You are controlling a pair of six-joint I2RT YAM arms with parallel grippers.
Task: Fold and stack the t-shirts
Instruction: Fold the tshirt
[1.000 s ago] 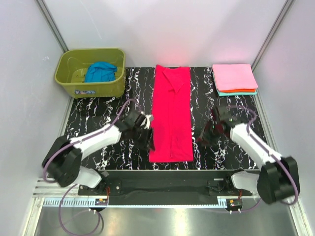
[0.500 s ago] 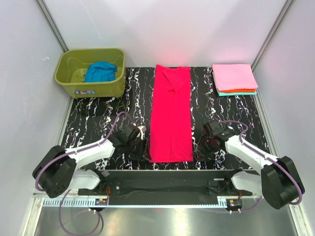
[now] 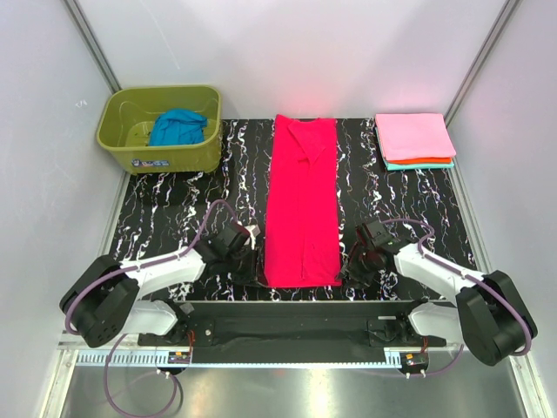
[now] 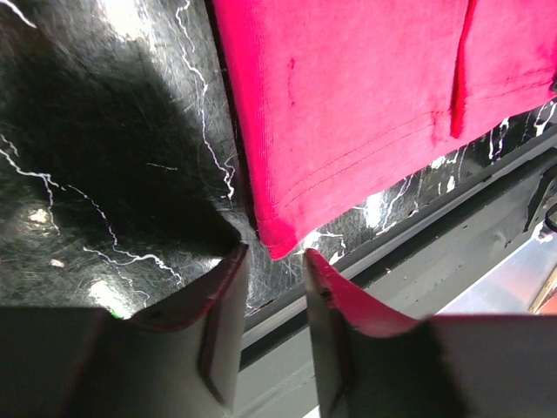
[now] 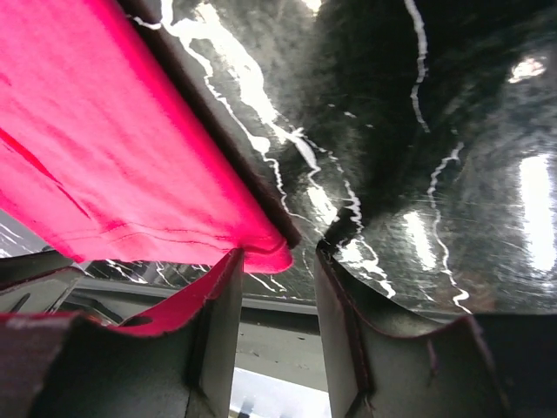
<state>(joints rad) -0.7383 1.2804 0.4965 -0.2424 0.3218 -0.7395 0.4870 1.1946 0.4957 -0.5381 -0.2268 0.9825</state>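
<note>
In the top view, the crimson t-shirt [image 3: 302,200] lies as a long narrow strip down the middle of the bench [image 3: 174,218], with its hem at the bottom. The pink t-shirt [image 3: 413,135] tops a folded stack at upper right, and the blue t-shirt [image 3: 178,128] sits in the tub [image 3: 157,152] at upper left. A second ago both arms flanked the strip's lower part. Now the left pincer [image 3: 251,268] and right pincer [image 3: 352,272] sit at its hem corners.

In the left wrist view, the pincer is partly open and empty, with the hem corner at its mouth.

The right wrist view shows the same.

The cloth looks light and limp, so pinching both corners through all the layers should lift it evenly.
</note>
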